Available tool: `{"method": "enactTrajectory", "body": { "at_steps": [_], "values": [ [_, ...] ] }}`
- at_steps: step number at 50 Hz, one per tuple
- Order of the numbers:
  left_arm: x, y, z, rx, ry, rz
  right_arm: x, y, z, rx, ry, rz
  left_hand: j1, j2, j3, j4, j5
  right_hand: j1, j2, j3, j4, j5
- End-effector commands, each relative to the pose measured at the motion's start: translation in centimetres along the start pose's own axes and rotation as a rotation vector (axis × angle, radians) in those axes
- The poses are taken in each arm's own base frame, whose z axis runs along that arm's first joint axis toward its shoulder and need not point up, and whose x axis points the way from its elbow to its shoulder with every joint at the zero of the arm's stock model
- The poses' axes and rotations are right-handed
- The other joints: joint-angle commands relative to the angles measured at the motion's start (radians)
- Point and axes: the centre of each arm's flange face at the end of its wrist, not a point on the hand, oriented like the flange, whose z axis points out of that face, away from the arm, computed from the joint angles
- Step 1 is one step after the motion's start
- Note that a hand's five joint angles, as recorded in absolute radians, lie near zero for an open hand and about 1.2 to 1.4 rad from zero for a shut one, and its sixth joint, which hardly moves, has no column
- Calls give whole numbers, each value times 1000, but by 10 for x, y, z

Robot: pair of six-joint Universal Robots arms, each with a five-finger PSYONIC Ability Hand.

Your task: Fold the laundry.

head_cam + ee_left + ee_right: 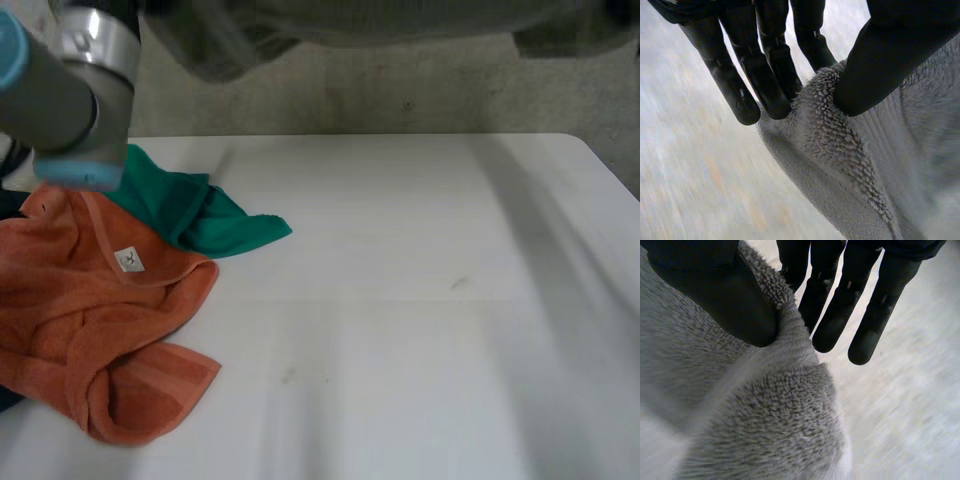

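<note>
Nearest, at the left side of the white table: orange towel lies crumpled, with the green cloth bunched just behind and touching it; neither is folded. Farther off, above the table's far side, the grey towel hangs lifted. The left hand pinches one edge between thumb and straight fingers, and the right hand grips another edge likewise. Judged progress: early, with one piece in hand, no fold made, and all three pieces left to fold.

White table, orange towel crumpled at its left — green cloth beside, touching
</note>
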Motion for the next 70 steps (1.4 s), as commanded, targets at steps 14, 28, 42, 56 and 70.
{"method": "enactTrajectory", "body": {
  "at_steps": [14, 28, 42, 56, 70],
  "values": [
    [45, 127, -194, -684, 233, 132, -80, 101, -182, -818, -578, 18, 234, 198, 203, 193, 244, 272, 208, 198, 191, 206],
    [36, 78, -201, -831, 269, 221, -44, 63, -167, -848, -487, 83, -834, -870, -866, -875, -824, -753, -816, -827, -834, -819],
    [9, 69, -170, -1014, 163, 53, -20, 59, -153, -985, -429, 119, -738, -773, -769, -779, -727, -783, -846, -857, -864, -849],
    [10, 84, -188, -1244, 205, 21, -20, 75, -169, -1105, -499, 39, -679, -714, -710, -719, -668, -753, -817, -827, -834, -819],
    [11, 89, -201, -1154, 192, 102, -28, 94, -172, -1144, -473, 125, -687, -723, -719, -728, -677, -689, -752, -763, -770, -755]
  ]
}}
